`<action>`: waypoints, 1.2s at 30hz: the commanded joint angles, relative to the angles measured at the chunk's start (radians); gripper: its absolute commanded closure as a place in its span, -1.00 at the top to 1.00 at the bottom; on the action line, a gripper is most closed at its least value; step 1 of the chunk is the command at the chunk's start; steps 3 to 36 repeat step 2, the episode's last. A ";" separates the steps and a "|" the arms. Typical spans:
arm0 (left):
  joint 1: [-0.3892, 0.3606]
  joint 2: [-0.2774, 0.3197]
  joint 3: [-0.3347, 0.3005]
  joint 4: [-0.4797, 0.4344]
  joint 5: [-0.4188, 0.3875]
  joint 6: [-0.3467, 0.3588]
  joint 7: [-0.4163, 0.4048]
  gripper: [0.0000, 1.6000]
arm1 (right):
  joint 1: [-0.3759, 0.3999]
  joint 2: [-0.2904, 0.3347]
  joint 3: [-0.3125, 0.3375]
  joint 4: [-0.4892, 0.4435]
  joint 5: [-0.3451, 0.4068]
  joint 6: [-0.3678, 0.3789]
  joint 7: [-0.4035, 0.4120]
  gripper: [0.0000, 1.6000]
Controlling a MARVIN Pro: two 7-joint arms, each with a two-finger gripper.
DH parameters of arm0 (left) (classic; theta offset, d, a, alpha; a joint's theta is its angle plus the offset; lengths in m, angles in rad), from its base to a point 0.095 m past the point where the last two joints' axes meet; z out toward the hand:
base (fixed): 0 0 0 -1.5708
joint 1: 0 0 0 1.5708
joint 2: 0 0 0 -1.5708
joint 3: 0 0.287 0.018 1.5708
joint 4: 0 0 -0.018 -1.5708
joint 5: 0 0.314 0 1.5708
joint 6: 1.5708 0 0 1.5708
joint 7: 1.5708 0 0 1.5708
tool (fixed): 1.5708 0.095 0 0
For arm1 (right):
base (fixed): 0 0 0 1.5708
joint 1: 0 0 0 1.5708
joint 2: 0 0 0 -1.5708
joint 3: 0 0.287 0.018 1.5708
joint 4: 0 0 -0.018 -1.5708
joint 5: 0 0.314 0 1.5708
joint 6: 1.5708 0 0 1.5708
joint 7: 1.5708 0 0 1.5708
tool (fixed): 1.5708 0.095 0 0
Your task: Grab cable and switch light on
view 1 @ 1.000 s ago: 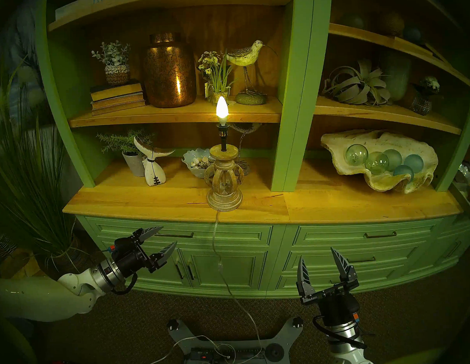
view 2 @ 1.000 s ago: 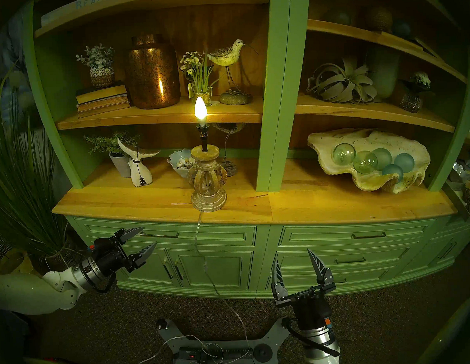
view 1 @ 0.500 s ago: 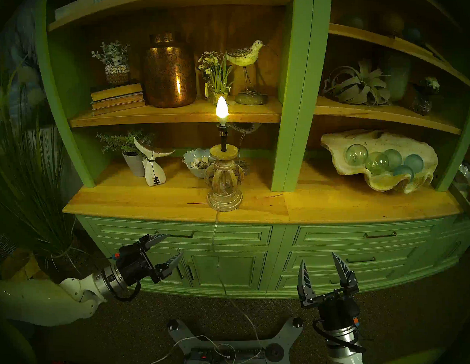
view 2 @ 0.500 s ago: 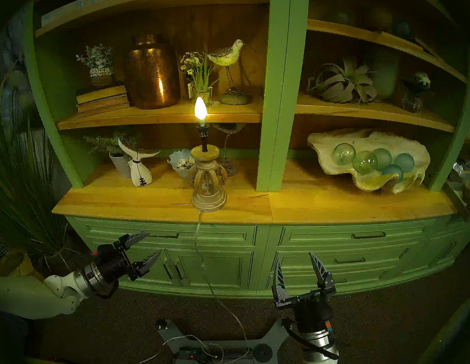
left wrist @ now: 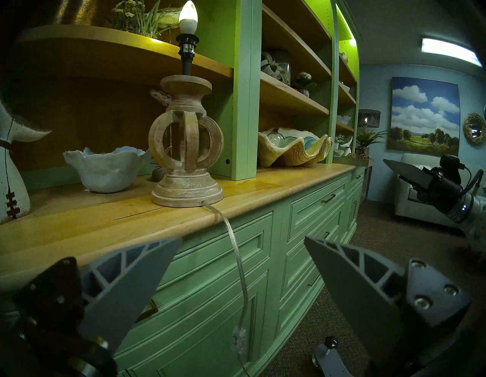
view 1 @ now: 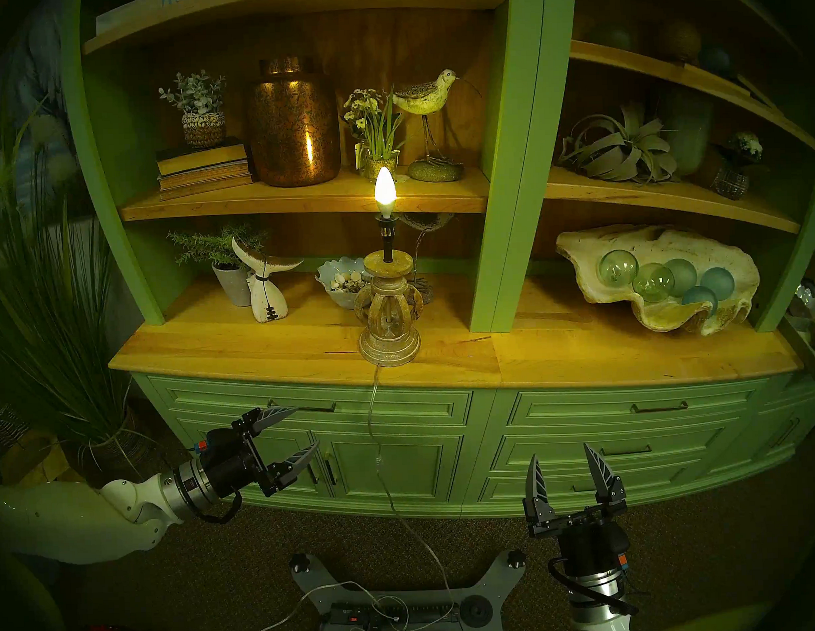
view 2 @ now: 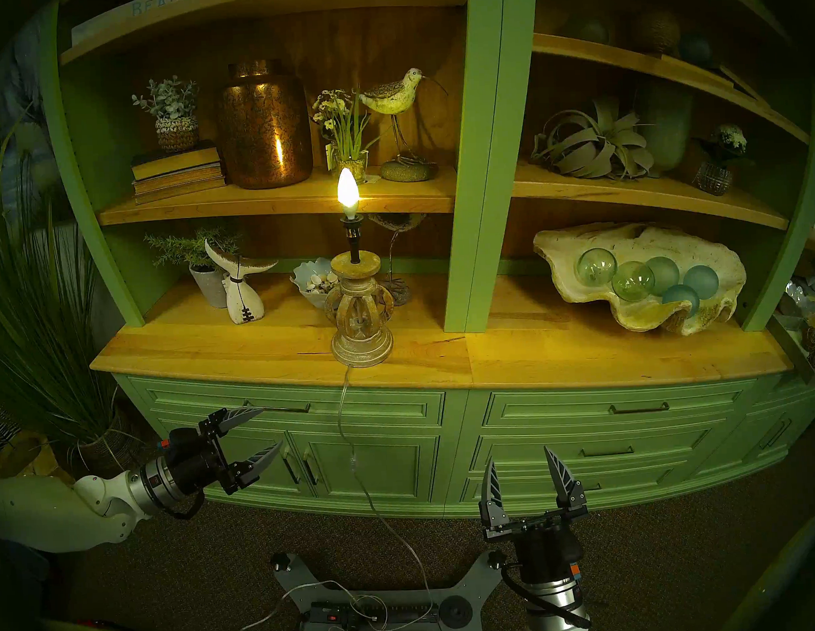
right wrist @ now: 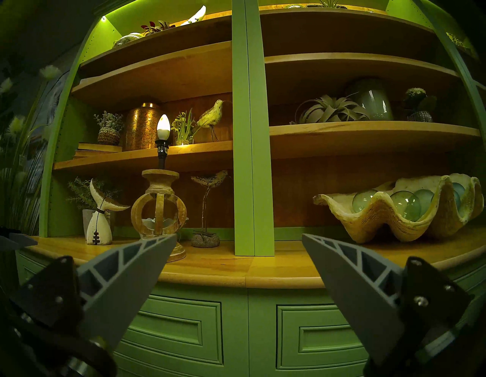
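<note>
The light is a glowing candle-shaped bulb on a black stem and a carved beige wooden lamp base on the wooden counter; it also shows in the left wrist view and the right wrist view. The clear cable hangs down the green cabinet front to the floor, with its small clear inline switch hanging free. My left gripper is open and empty, left of the cable. My right gripper is open and empty, lower right.
A clam-shell bowl with green glass balls sits at the right of the counter. A whale-tail figure and shell bowl stand left of the lamp. A tall grass plant stands at left. My base carries coiled cord.
The left gripper has moved right toward the cable. The right gripper has dropped a little and shifted right. The bulb glows in all the frames.
</note>
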 commanded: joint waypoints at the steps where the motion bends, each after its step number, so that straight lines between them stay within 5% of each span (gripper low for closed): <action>1: -0.012 0.003 -0.023 -0.003 -0.005 -0.017 0.004 1.00 | 0.013 0.004 -0.005 -0.018 0.018 -0.005 0.043 1.00; 36: -0.012 0.003 -0.023 -0.003 -0.005 -0.017 0.004 1.00 | 0.013 0.004 -0.005 -0.018 0.018 -0.005 0.043 1.00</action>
